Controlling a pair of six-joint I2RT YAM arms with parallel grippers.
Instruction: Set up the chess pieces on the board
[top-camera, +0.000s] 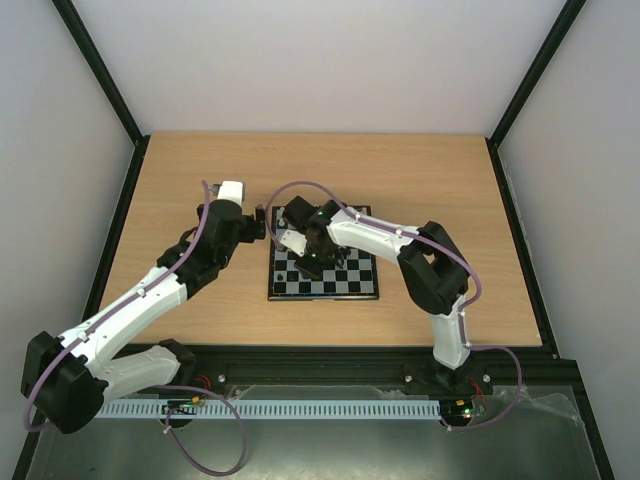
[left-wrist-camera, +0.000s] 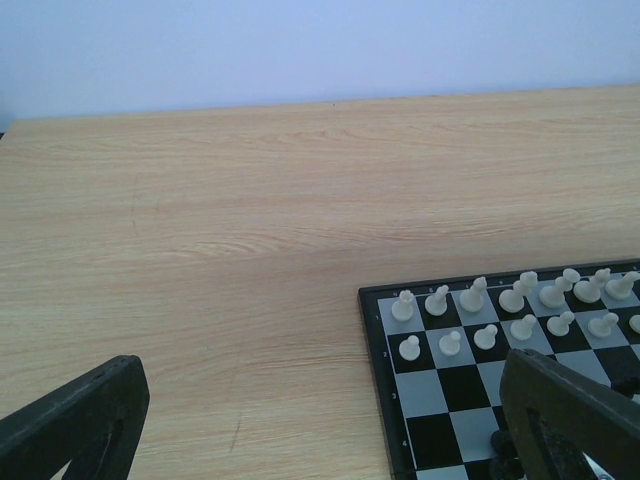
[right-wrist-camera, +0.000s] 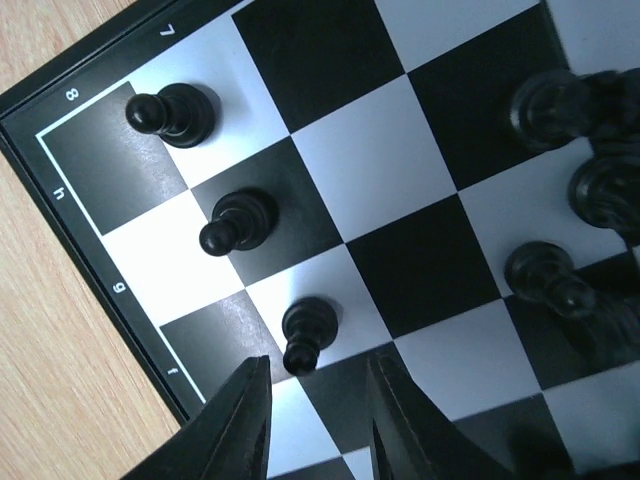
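Observation:
The board (top-camera: 322, 296) lies at the table's middle. In the left wrist view, white chess pieces (left-wrist-camera: 473, 296) fill two rows along its far edge. My right gripper (right-wrist-camera: 315, 388) hangs low over the board's corner, its jaws parted. A black pawn (right-wrist-camera: 307, 335) stands free on its square just past the fingertips (right-wrist-camera: 248, 415). Two more black pawns (right-wrist-camera: 235, 222) stand in the same row, and several black pieces (right-wrist-camera: 548, 275) sit blurred to the right. My left gripper (left-wrist-camera: 320, 430) is wide open over bare wood beside the board's left rim (left-wrist-camera: 372, 340), holding nothing.
Pale walls with black corner posts (top-camera: 95, 65) enclose the wooden table (top-camera: 400, 170). Both arm bases sit on the black rail (top-camera: 330, 362) at the near edge. A purple cable (top-camera: 300, 186) loops over the right arm.

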